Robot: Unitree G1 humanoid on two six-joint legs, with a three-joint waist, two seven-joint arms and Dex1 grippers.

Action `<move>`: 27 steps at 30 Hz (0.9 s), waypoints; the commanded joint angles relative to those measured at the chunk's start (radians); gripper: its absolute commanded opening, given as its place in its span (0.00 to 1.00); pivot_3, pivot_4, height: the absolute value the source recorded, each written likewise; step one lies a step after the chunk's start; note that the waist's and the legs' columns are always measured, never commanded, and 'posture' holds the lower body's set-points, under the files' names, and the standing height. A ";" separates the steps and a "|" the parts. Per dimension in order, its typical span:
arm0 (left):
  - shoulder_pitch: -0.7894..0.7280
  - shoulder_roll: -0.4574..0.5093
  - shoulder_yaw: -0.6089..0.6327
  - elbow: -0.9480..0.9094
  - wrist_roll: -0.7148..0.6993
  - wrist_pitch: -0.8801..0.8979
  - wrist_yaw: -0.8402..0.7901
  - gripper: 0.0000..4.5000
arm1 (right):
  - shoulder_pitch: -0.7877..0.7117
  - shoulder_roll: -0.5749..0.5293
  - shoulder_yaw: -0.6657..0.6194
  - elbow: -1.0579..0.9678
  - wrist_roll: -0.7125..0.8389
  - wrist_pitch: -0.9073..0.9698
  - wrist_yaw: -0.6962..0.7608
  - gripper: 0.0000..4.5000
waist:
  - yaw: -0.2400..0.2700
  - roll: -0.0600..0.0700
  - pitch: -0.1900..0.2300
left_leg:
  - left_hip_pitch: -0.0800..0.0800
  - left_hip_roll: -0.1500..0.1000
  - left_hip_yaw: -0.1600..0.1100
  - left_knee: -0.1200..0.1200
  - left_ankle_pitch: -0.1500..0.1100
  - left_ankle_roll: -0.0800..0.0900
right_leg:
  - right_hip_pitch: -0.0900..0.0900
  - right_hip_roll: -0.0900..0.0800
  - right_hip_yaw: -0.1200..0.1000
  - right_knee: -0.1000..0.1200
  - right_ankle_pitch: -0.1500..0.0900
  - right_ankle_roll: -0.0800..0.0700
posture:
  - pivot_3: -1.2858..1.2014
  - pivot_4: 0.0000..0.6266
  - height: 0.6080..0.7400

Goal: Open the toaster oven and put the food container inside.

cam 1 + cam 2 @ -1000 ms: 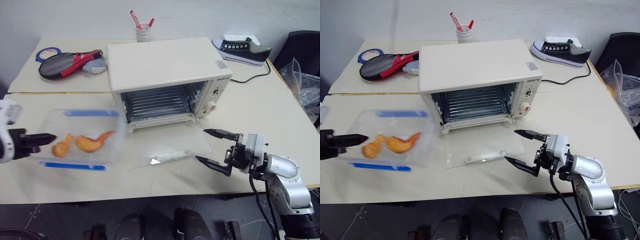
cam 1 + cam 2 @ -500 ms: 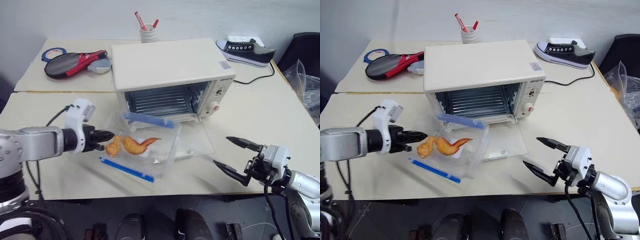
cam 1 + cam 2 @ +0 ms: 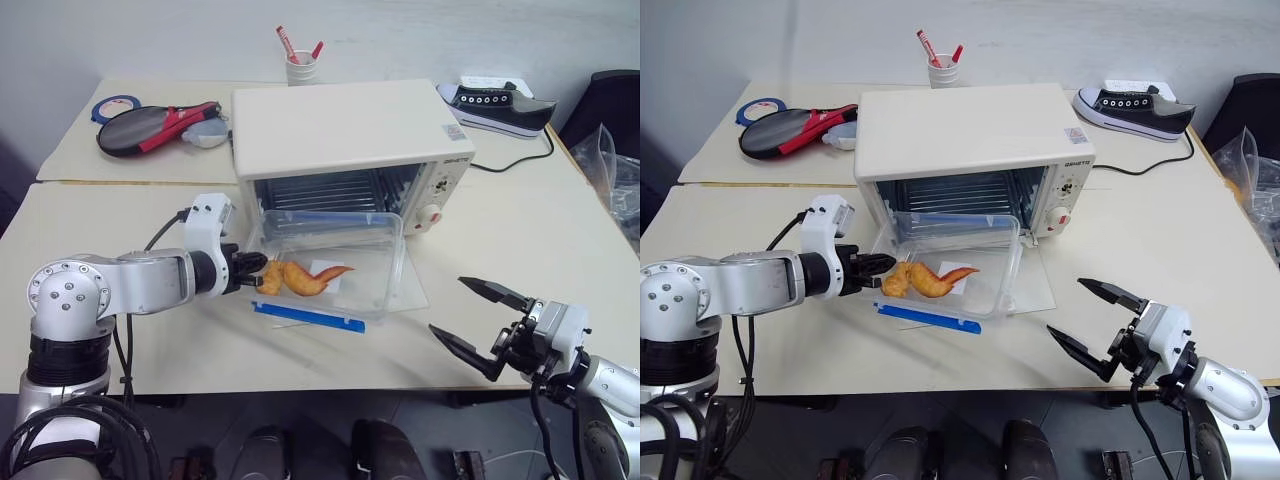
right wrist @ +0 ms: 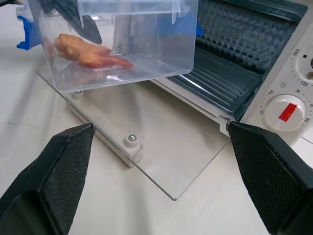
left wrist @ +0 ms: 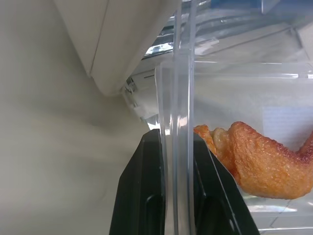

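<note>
The cream-white toaster oven (image 3: 340, 130) stands mid-table with its glass door (image 3: 412, 288) folded flat onto the table and the wire rack (image 4: 234, 54) exposed. The clear food container (image 3: 330, 262), with blue clips and fried pieces (image 3: 300, 278) inside, hovers over the open door just before the oven's mouth. My left gripper (image 3: 250, 272) is shut on the container's left wall; in the left wrist view the black fingers (image 5: 146, 196) pinch the clear wall (image 5: 177, 98). My right gripper (image 3: 478, 322) stands open at the near right, apart from the door, with nothing between its fingers.
A black-and-white shoe (image 3: 500, 100) and a power cable (image 3: 520, 160) lie behind the oven at the right. A cup with pens (image 3: 300, 65), a paddle (image 3: 150, 125) and a tape roll (image 3: 110, 105) sit at the back left. A plastic bag (image 3: 620, 160) is at the far right.
My left gripper carried the container from the left side of the table rightwards and towards the oven, levelling it over the open door. The right gripper drew back a little and stayed open.
</note>
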 commanded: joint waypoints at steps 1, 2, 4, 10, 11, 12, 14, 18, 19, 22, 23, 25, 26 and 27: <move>-0.016 0.026 -0.042 -0.001 -0.029 -0.077 0.046 0.31 | 0.002 0.001 -0.015 -0.053 0.012 -0.003 -0.023 1.00 | 0.001 0.000 0.000 | 0.000 0.000 0.000 0.000 0.000 0.000 | 0.000 0.000 0.000 0.000 0.000 0.000 | 0.52 0.24 1.00; -0.019 0.030 -0.053 -0.004 -0.032 -0.090 0.049 0.38 | 0.001 0.001 -0.013 -0.055 0.013 -0.001 -0.027 1.00 | 0.001 0.000 0.000 | 0.000 0.000 0.000 0.000 0.000 0.000 | 0.000 0.000 0.000 0.000 0.000 0.000 | 0.52 0.24 1.00; -0.022 0.044 -0.071 -0.008 -0.042 -0.114 0.052 0.50 | 0.001 -0.001 -0.011 -0.058 0.013 0.002 -0.032 1.00 | 0.003 0.000 0.000 | 0.000 0.000 0.000 0.000 0.000 0.000 | 0.001 0.000 0.000 -0.001 0.000 0.000 | 0.52 0.24 1.00; -0.025 0.093 -0.095 -0.032 -0.046 -0.130 -0.054 0.84 | -0.007 -0.002 -0.003 -0.069 0.009 0.018 -0.053 1.00 | 0.003 0.000 0.000 | 0.000 -0.001 0.000 0.000 0.000 0.000 | 0.002 0.000 -0.001 -0.001 0.000 0.000 | 0.52 0.24 1.00; -0.025 0.103 -0.097 -0.031 -0.049 -0.131 -0.072 0.84 | -0.009 -0.003 -0.004 -0.068 0.009 0.018 -0.055 1.00 | 0.002 0.000 0.000 | 0.000 0.000 0.000 0.000 0.000 0.000 | 0.002 0.000 -0.002 -0.002 0.000 0.000 | 0.52 0.24 1.00; -0.028 0.107 -0.095 -0.034 -0.038 -0.131 -0.103 0.84 | -0.010 -0.004 -0.005 -0.068 0.009 0.018 -0.056 1.00 | 0.002 0.000 0.000 | 0.000 0.000 0.000 0.000 0.000 0.000 | 0.002 0.001 -0.002 -0.001 0.000 0.000 | 0.52 0.24 1.00; -0.035 0.109 -0.096 -0.038 -0.015 -0.136 -0.149 0.84 | -0.013 -0.005 -0.005 -0.065 0.009 0.017 -0.057 1.00 | 0.003 0.000 0.000 | 0.000 0.000 0.000 0.000 0.000 0.000 | 0.002 0.001 -0.002 -0.002 0.000 0.000 | 0.52 0.24 1.00; -0.046 0.084 -0.090 -0.052 0.009 -0.172 -0.211 0.84 | -0.017 -0.006 -0.009 -0.058 0.011 0.020 -0.060 1.00 | 0.004 0.000 0.000 | 0.000 -0.001 -0.001 0.000 0.000 0.000 | 0.002 0.001 -0.002 -0.002 0.000 0.000 | 0.52 0.24 1.00; -0.049 0.085 -0.091 -0.057 0.029 -0.170 -0.236 0.84 | -0.018 -0.009 -0.010 -0.057 0.010 0.019 -0.059 1.00 | 0.003 0.000 0.000 | 0.000 -0.001 -0.001 0.000 0.000 0.000 | 0.002 0.001 -0.002 -0.002 0.000 0.000 | 0.52 0.24 1.00; -0.050 0.106 -0.074 -0.082 0.088 -0.153 -0.376 0.84 | -0.020 -0.017 -0.016 -0.057 0.011 0.024 -0.059 1.00 | 0.003 0.001 0.000 | 0.000 0.000 0.000 0.000 0.000 0.000 | 0.002 0.001 -0.002 -0.002 0.000 0.000 | 0.52 0.24 1.00; -0.035 0.134 -0.052 -0.089 0.137 -0.154 -0.460 0.84 | -0.019 -0.024 -0.025 -0.065 0.020 0.034 -0.059 1.00 | 0.001 0.001 0.000 | -0.001 0.000 0.000 0.000 0.000 0.000 | 0.002 0.002 -0.003 -0.002 0.000 0.000 | 0.52 0.24 1.00; 0.006 0.175 -0.001 -0.111 0.251 -0.201 -0.672 0.92 | -0.014 -0.036 -0.039 -0.083 0.036 0.052 -0.059 1.00 | -0.002 0.002 0.001 | 0.000 -0.001 0.001 0.000 0.000 0.000 | 0.001 0.003 -0.005 -0.002 0.000 0.000 | 0.52 0.24 1.00; 0.036 0.189 0.031 -0.122 0.323 -0.260 -0.801 0.97 | -0.013 -0.041 -0.048 -0.095 0.050 0.066 -0.064 1.00 | -0.003 0.003 0.001 | 0.000 -0.001 0.002 -0.001 0.000 0.000 | 0.001 0.004 -0.007 -0.002 0.000 0.000 | 0.52 0.24 1.00; 0.066 0.197 0.056 -0.127 0.377 -0.304 -0.896 0.99 | -0.011 -0.046 -0.054 -0.106 0.060 0.077 -0.068 1.00 | -0.003 0.004 0.002 | 0.000 -0.001 0.003 -0.001 -0.001 -0.001 | 0.000 0.005 -0.008 -0.002 0.000 0.000 | 0.52 0.24 1.00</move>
